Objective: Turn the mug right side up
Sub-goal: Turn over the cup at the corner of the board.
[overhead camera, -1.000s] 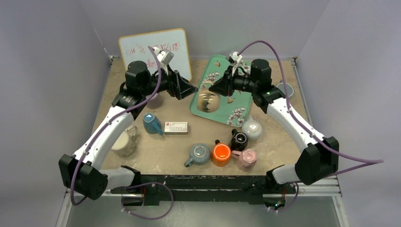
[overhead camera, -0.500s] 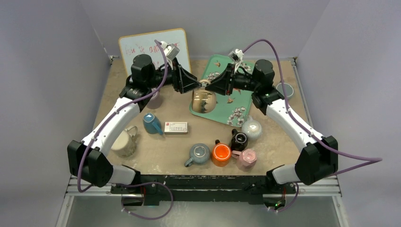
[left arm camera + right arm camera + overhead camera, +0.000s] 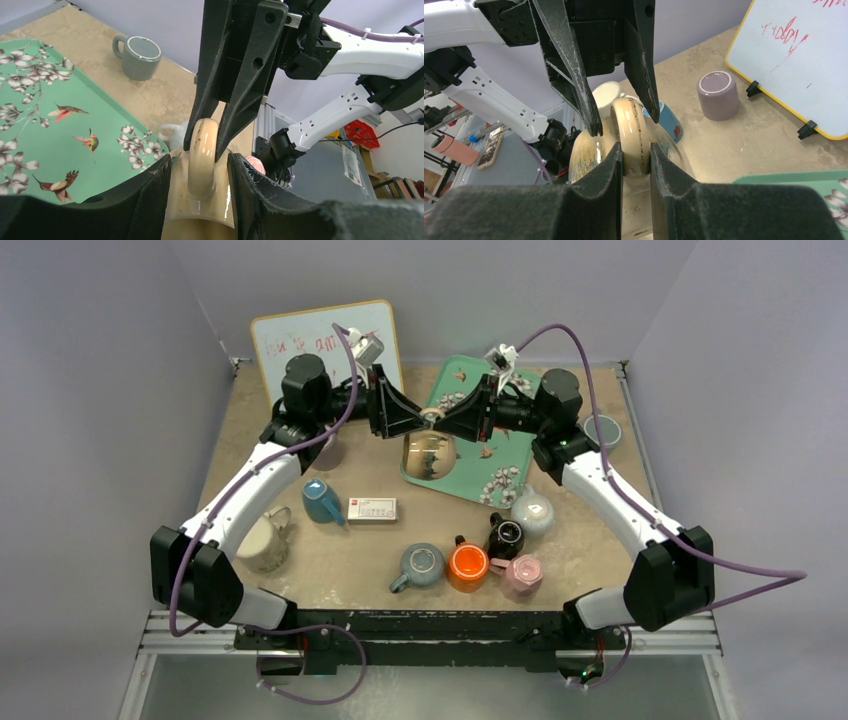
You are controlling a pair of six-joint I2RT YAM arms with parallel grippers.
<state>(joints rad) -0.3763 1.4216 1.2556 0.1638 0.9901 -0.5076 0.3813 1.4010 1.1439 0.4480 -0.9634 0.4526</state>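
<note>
Hanging in the air over the near left corner of the tray (image 3: 465, 470), the tan mug (image 3: 430, 455) is riding handle-up, body slung below. Right gripper (image 3: 635, 147) is pinching the handle (image 3: 629, 125), fingers narrow and tight on both faces. Left gripper (image 3: 199, 160) is facing it from the opposite side, fingers part-open and straddling that same handle, with gaps showing either side in the right wrist view. Both arms are sitting equally near. Long axis is probably lying about level; mouth direction not readable.
</note>
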